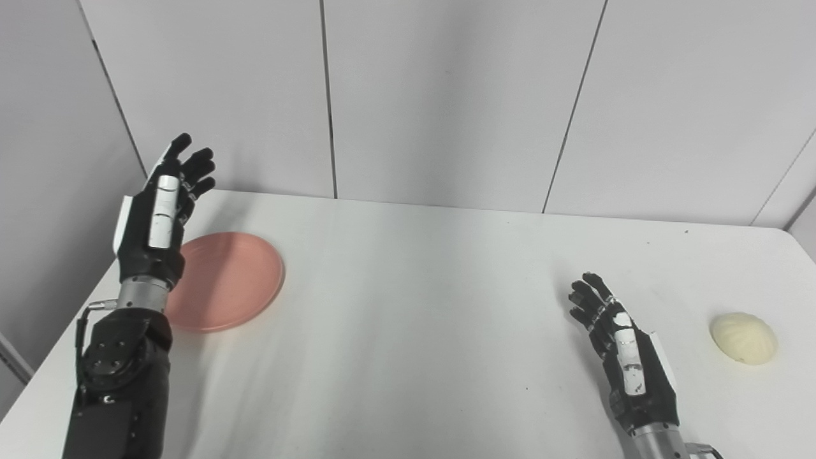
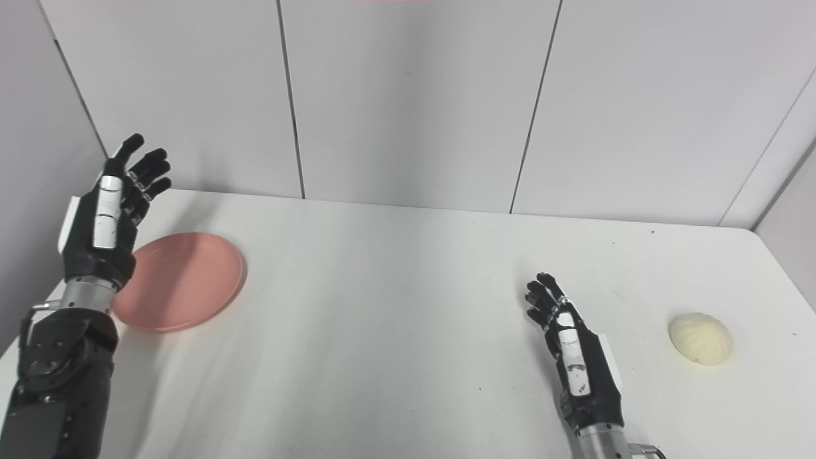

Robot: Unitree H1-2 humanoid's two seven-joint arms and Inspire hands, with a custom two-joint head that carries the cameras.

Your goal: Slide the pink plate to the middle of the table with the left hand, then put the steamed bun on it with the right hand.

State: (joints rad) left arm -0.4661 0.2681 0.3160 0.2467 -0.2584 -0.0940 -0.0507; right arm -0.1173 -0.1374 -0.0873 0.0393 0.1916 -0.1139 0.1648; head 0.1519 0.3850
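A pink plate lies flat near the left edge of the white table. My left hand hovers raised over the plate's left rim, fingers spread and open, holding nothing. A pale steamed bun rests on the table at the far right. My right hand is open just above the table, a hand's width left of the bun and apart from it. In the right eye view the plate, the bun, the left hand and the right hand show the same layout.
Grey wall panels stand directly behind the table's far edge. The table's left edge runs close beside my left forearm, and its rounded right corner lies beyond the bun.
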